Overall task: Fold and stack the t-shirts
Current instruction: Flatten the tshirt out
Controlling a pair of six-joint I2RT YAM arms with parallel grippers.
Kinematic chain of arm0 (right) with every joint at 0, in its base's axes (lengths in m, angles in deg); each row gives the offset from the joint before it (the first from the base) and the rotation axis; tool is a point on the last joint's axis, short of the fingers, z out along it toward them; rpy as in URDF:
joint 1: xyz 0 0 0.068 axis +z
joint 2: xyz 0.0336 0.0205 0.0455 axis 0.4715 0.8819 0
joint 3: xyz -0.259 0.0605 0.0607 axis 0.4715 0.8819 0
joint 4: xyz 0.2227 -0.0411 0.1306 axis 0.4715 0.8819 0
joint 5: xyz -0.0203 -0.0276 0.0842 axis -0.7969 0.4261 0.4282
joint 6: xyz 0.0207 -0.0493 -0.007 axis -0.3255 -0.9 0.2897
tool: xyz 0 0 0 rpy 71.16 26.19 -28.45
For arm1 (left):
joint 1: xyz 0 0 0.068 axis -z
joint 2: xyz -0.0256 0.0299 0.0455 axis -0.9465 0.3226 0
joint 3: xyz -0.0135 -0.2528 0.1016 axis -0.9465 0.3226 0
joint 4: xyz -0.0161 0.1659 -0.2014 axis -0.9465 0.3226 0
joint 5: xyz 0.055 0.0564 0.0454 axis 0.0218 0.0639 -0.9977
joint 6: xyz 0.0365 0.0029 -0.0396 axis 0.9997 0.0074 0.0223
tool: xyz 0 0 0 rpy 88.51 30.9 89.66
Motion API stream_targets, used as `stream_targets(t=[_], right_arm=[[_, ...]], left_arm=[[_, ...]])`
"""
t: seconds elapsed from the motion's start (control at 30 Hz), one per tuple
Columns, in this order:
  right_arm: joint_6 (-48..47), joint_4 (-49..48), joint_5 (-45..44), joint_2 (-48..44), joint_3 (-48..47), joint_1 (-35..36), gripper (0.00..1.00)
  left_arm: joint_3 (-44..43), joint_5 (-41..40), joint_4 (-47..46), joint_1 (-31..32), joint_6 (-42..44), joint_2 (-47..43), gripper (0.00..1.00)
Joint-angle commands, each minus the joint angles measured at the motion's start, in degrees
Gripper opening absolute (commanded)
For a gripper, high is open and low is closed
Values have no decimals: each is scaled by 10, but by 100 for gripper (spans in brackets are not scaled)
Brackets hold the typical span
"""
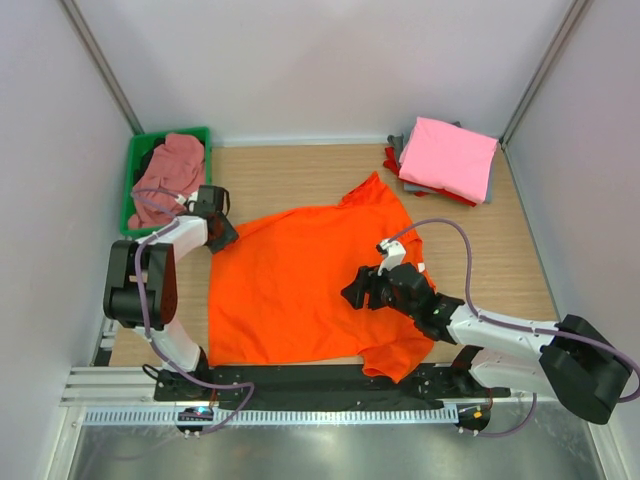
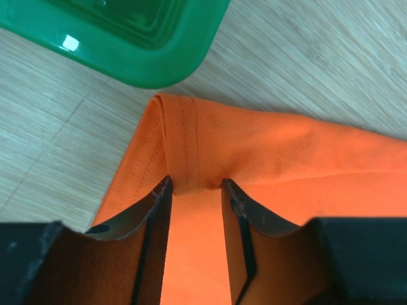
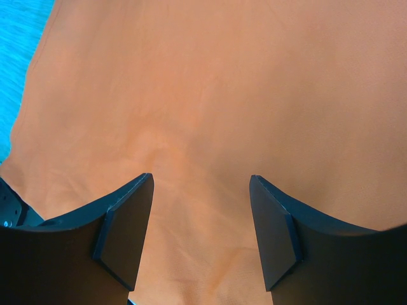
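A bright orange t-shirt (image 1: 300, 290) lies spread flat on the wooden table. My left gripper (image 1: 222, 232) sits at its upper left corner, beside the green bin. In the left wrist view the jaws (image 2: 196, 184) are closed in on the bottom hem (image 2: 184, 140), and a ridge of orange cloth is bunched between the tips. My right gripper (image 1: 355, 292) hovers over the right middle of the shirt. Its jaws (image 3: 202, 181) stand wide apart with only smooth orange cloth (image 3: 210, 95) below. A folded pink t-shirt (image 1: 450, 155) tops a stack at the back right.
The green bin (image 1: 135, 160) at the back left holds a crumpled dusty-pink shirt (image 1: 172, 170); its corner (image 2: 146, 63) lies just past the left fingertips. Red and grey cloth edges (image 1: 395, 160) show under the pink stack. White walls enclose the table.
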Motion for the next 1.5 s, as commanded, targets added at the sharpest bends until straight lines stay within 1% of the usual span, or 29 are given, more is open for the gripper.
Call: stream_targets(t=[0.0,0.07,0.13,0.17,0.2,0.27,0.3,0.33,0.43,0.47,0.57,0.6,0.63,0.67,0.7,0.73,0.8,0.83,0.93,1.07,1.13,1.23,1.27,1.3,1.37,1.4,1.43,1.47], right_arm=[[6,-43,-2,-1,1,1,68],[5,-42,-2,1,0,1,68],[5,-42,-2,2,0,0,68],[5,-43,-1,3,-1,0,68],[6,-43,-1,4,-1,0,68],[5,-43,-1,5,-1,0,68],[6,-43,-1,5,-1,0,68],[6,-43,-1,6,-1,0,68],[6,-43,-1,7,-1,0,68],[7,-43,-1,7,-2,0,68],[6,-43,-1,8,-2,-1,68],[7,-43,-1,9,-2,-1,68],[6,-43,0,9,-2,-1,68],[7,-43,0,9,-2,-2,68],[7,-43,0,9,-2,-2,68],[7,-43,0,9,-1,-2,68],[8,-46,0,10,0,-4,68],[10,-48,1,9,2,-5,68],[10,-50,3,10,3,-6,68],[13,-51,0,10,3,-12,68],[17,-50,-3,5,4,-16,68],[19,-24,-12,0,-14,-25,69],[17,-8,-21,-2,-25,-24,69],[14,31,-49,-3,-39,-24,69],[3,76,-79,4,-96,-25,70],[-11,130,-123,9,-122,-24,71],[-19,160,-149,19,-178,-24,72],[-29,226,-219,41,-207,-25,72]], left_arm=[[-18,-28,-35,1,-7,5,38],[-19,-32,-38,1,-5,4,34],[-20,-36,-40,1,-2,5,26],[-21,-38,-40,1,-1,5,25],[-23,-37,-40,0,0,9,17],[-26,-36,-41,0,1,10,10],[-28,-37,-41,0,1,12,3],[-31,-36,-40,0,2,10,0],[-49,-47,-28,0,2,1,0],[-57,-62,-22,0,3,-3,0],[-109,-79,18,-4,5,7,0],[-126,-82,29,-5,6,14,2],[-163,-86,56,-11,6,30,11],[-182,-93,72,-12,5,41,14],[-200,-99,86,-15,6,51,22],[-232,-96,103,-23,6,59,53],[-273,-87,136,-33,5,82,81],[-282,-85,143,-36,5,85,84],[-285,-65,145,-35,6,64,90],[-264,-25,145,-28,20,6,89],[-242,-14,148,-14,39,-38,89],[-202,38,159,4,60,-107,89],[-188,74,160,8,83,-125,89],[-161,91,160,15,96,-147,89],[-134,112,170,17,128,-203,89],[-109,112,179,17,129,-220,90],[-94,108,182,18,126,-250,91],[-60,80,182,18,99,-262,91]])
